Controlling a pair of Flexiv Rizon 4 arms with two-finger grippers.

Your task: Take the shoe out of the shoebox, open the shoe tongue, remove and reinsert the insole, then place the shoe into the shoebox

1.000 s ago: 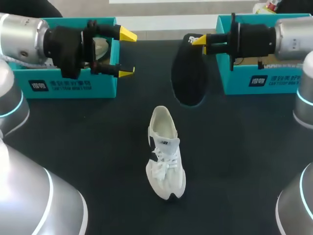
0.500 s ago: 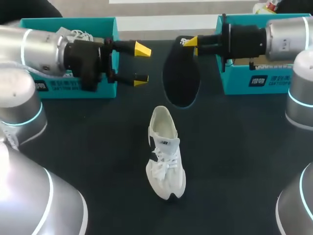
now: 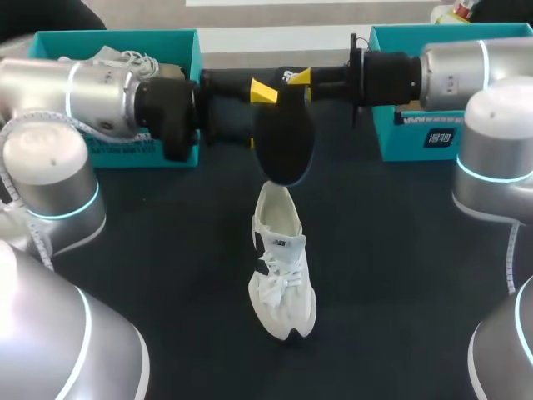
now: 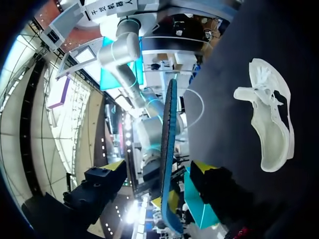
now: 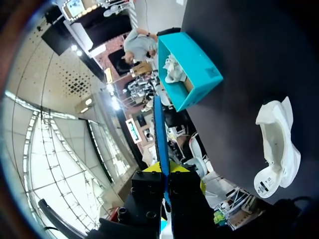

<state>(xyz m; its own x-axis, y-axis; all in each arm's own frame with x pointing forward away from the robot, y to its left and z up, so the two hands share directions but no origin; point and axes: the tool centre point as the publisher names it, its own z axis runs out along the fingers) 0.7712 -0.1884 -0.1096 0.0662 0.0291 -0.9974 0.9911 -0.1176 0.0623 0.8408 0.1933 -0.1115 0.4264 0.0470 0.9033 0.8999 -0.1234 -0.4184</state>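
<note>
— At the middle of the table (image 3: 166,250), shoe (image 3: 281,267): status?
— White, out of both boxes. Toe toward the near edge, heel opening toward the far edge, laces loose. The opening gapes in the right wrist view.
— Insole (image 3: 285,142)?
— Out of the shoe. Black, hanging in the air with its wider end down, the lower tip just above the heel. The right gripper (image 3: 301,77) pinches its upper end, jaws narrow and clamped on both faces.
— Left gripper (image 3: 261,107)?
— Spread wide. In the left wrist view the insole stands edge-on inside that gap and touches neither side, as far as I can tell.
— Change over the last 1 s?
— Both arms came in from the far corners toward the centre line. The right one carried the insole from in front of the right shoebox (image 3: 433,137) to above the heel. The left one left its spot by the left shoebox (image 3: 117,35) and drew in around the insole. The shoe did not shift.
— Meaning?
— Judgement: removal is done and reinsertion is starting. The left arm probably takes a second hold or steadies the insole so it can be fed in. Boxing the shoe is not yet done.
— Surroundings?
— The 2 teal boxes sit at the far-left and far-right corners. The left one holds a second shoe (image 3: 125,58).
</note>
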